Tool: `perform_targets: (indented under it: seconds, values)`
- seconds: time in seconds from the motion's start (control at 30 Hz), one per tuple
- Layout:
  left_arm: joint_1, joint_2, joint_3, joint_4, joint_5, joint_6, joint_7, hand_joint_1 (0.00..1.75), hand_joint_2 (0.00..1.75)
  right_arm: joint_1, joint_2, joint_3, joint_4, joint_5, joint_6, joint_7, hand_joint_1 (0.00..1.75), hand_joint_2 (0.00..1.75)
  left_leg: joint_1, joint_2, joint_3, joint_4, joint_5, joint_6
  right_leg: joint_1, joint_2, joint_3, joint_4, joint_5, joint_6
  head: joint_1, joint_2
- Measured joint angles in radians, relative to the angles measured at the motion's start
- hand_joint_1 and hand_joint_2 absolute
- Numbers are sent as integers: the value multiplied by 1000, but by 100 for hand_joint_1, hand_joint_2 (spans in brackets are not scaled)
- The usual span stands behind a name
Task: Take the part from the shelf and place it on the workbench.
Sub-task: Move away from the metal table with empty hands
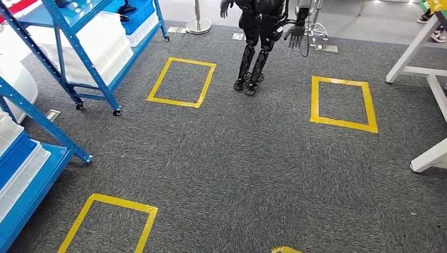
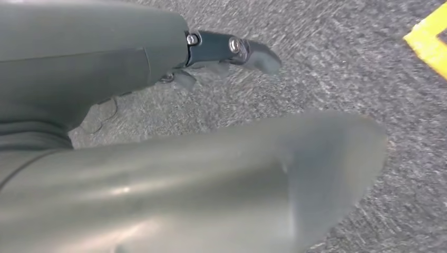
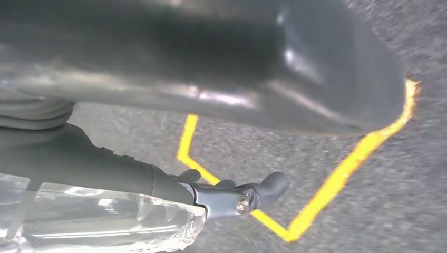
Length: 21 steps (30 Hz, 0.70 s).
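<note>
Head view: a grey carpeted floor [image 1: 248, 158] marked with yellow tape squares [image 1: 182, 82], one at upper centre, one at upper right, one at lower left. At the upper left stands a blue wheeled shelf rack [image 1: 84, 52] carrying white plastic bins [image 1: 100, 45] and a blue bin [image 1: 138, 11]; what lies inside them cannot be seen from here. A second blue shelf [image 1: 31, 174] enters at the lower left edge, with blue and white trays stacked on it, their contents also hidden. At top centre a second humanoid robot [image 1: 261, 37], dark-bodied, stands on the carpet near a chrome stanchion base [image 1: 198, 24]. The white legs of a table [image 1: 421, 63] show at the right edge.

Left wrist view: the left robot hand [image 2: 211, 58] hangs over the grey carpet. A large blurred grey thumb covers the lower half of the frame and a dark finger [image 2: 248, 51] reaches toward upper centre. The fingers are spread and nothing is in them. A piece of yellow tape shows at the upper right.

Right wrist view: the right robot hand [image 3: 174, 174] has a clear plastic cover on its outside, crinkled and glossy, at the lower left of the frame; the hand is empty. A dark finger [image 3: 253, 195] points out past the cover over a yellow tape outline [image 3: 337, 174] on the carpet.
</note>
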Motion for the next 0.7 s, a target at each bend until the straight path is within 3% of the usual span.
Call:
perform_targets:
  seconds: [0.03, 0.1, 0.13, 0.2, 0.27, 0.3, 0.37, 0.4, 0.47, 0.5, 0.53, 0.57, 0.63, 0.7]
  values:
    - [1, -1, 0, 0, -1, 0, 1, 0, 0, 2, -3, 0, 0, -3, -2, 3, 0, 0, 4, -12, -1, 5, -3, -8, -9, 0, 4, -15, 14, 15, 0, 0]
    - [5, -2, 0, 0, -2, 0, 3, 0, 0, 4, -7, -1, 0, 0, -5, 7, 0, 0, 15, -32, -6, 27, -15, -32, -25, 10, 53, -126, 67, 49, 1, 0]
    - [5, -1, 0, 0, -3, 0, 3, 0, 0, 3, -8, -1, 1, 5, -6, 8, 0, 0, 18, -39, -14, 46, -25, -47, -30, 20, 77, -177, 86, 57, 4, 0]
    - [4, 0, 0, 0, -4, 0, 4, 0, 0, 1, -9, -1, 2, 14, -10, 13, 0, 0, 19, -50, -30, 75, -42, -68, -27, 34, 96, -215, 96, 46, 6, 0]
    - [6, 0, 0, 0, -5, 0, 4, 0, 0, 0, -10, 0, 3, 19, -14, 18, 0, 0, 25, -59, -37, 86, -48, -76, -23, 27, 97, -207, 93, 22, 3, 0]
    - [8, 0, 0, 0, -5, 0, 3, 0, 0, 1, -10, 0, 3, 20, -15, 20, 0, 0, 30, -54, -40, 94, -52, -79, -21, 22, 98, -207, 93, 16, 2, 0]
    - [9, -1, 0, 0, -6, 0, 2, 0, 0, 2, -10, 0, 3, 23, -18, 22, 0, 0, 36, -21, -69, 157, -87, -85, -18, 11, 101, -208, 93, 4, -1, 0]
    - [8, -1, 0, 0, -6, 0, 1, 0, 0, 2, -11, 0, 3, 24, -19, 23, 0, 0, 36, 1, -100, 218, -118, -88, -13, 4, 101, -209, 92, 0, -2, 0]
    - [7, -2, 0, 0, -6, 0, 0, 0, 0, 4, -13, -1, 3, 25, -19, 24, 0, 0, 36, 23, -176, 356, -172, -88, -3, -13, 102, -209, 87, -8, -3, 0]
    - [7, -2, 0, 0, -6, 0, 0, 0, 0, 4, -14, -1, 3, 25, -19, 25, 0, 0, 36, 25, -200, 393, -175, -85, 2, -22, 103, -209, 85, -11, -3, 0]
    - [8, -3, 0, 0, -6, 0, 0, 0, 0, 4, -14, -1, 3, 26, -19, 25, 0, 0, 34, 26, -204, 392, -160, -78, 7, -30, 105, -209, 82, -15, -3, 0]
    - [9, -3, 0, 0, -6, 0, 0, 0, 0, 4, -14, -1, 3, 28, -19, 26, 0, 0, 30, 28, -187, 349, -126, -69, 11, -37, 109, -209, 79, -18, -3, 0]
    - [7, -2, 0, 0, -6, 1, -1, 0, 0, 3, -13, 0, 3, 33, -20, 27, 0, 0, 12, 58, -121, 212, -58, -43, 16, -51, 119, -211, 72, -20, -3, 0]
    - [3, -1, 0, -1, -6, 1, -4, 0, 0, 3, -10, 0, 4, 37, -21, 27, 0, 0, -6, 87, -81, 130, -37, -27, 17, -66, 125, -214, 66, -15, -2, 0]
